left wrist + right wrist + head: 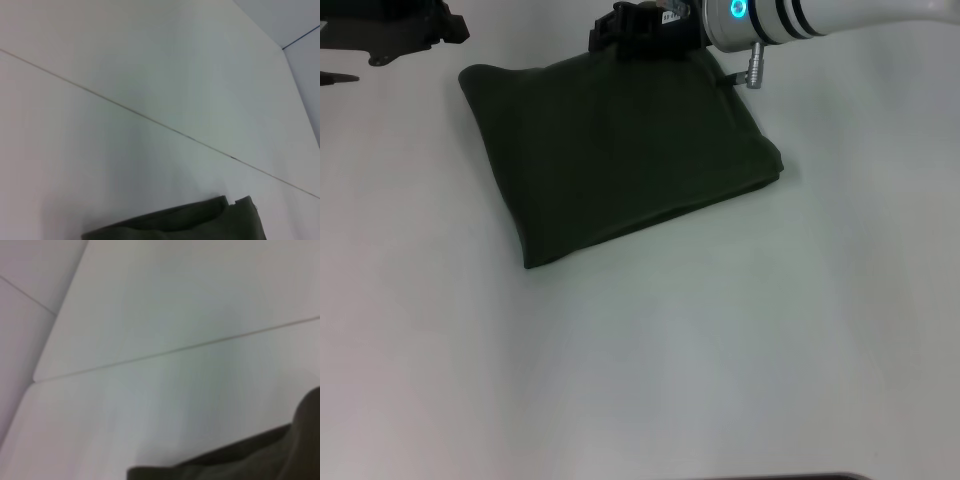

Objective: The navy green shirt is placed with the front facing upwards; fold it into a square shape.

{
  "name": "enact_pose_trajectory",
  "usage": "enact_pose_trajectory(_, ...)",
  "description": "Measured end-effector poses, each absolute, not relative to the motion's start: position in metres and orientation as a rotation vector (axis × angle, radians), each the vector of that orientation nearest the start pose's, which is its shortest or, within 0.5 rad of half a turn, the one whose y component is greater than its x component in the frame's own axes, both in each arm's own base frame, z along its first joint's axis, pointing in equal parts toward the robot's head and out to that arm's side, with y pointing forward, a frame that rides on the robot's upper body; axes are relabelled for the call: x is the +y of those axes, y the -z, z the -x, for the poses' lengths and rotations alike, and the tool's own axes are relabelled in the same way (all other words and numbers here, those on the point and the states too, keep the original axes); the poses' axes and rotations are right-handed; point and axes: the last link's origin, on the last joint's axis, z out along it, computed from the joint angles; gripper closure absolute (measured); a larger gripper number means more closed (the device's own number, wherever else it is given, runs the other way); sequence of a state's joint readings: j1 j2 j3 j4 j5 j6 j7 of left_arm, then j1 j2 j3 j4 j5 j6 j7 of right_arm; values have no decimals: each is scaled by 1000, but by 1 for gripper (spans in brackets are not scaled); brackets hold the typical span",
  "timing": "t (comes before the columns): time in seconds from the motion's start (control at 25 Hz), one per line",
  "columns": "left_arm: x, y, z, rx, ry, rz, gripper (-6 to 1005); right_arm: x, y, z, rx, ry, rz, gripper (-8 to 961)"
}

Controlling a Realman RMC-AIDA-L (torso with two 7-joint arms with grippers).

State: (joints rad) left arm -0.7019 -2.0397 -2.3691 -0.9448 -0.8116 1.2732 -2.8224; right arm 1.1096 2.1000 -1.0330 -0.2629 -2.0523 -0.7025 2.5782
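The navy green shirt [620, 150] lies folded into a rough, tilted square on the white table, plain dark side up; no lettering or label shows. My right gripper [638, 32] is at the shirt's far edge, right over the cloth. My left gripper [390, 35] is at the far left, off the shirt and apart from its far left corner. An edge of the shirt shows in the left wrist view [190, 222] and in the right wrist view [250, 460].
The white table [670, 350] spreads around the shirt, with bare surface in front and to both sides. A thin seam [150, 120] crosses the tabletop beyond the shirt. A dark strip [800, 476] marks the table's near edge.
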Motion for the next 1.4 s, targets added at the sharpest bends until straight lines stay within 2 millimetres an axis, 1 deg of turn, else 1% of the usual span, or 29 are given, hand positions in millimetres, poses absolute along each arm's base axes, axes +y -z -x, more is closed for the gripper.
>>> enact_pose_trajectory(0.16,421,-57,229,-1814,506,1948,999,458,94,-140,1671,-485,2137,647)
enact_pose_trajectory(0.28,422,-57,229,-1811,510,1940,999,456,96,-138,1654,-469,2161,649)
enact_pose_trajectory(0.48,423,-56,230,-1809,510,1937,999,455,97,-136,1645,-461,2180,788)
enact_pose_trajectory(0.72,423,-57,231,-1807,512,1933,999,455,98,-139,1655,-452,2165,883)
enact_pose_trajectory(1.0,422,-54,230,-1809,510,1936,998,457,98,-148,1656,-448,2103,877)
enact_pose_trajectory(1.28,421,-54,231,-1813,514,1930,996,456,100,-151,1648,-418,2101,876)
enact_pose_trajectory(1.4,423,-53,229,-1805,519,1932,996,456,99,-156,1645,-402,2094,876)
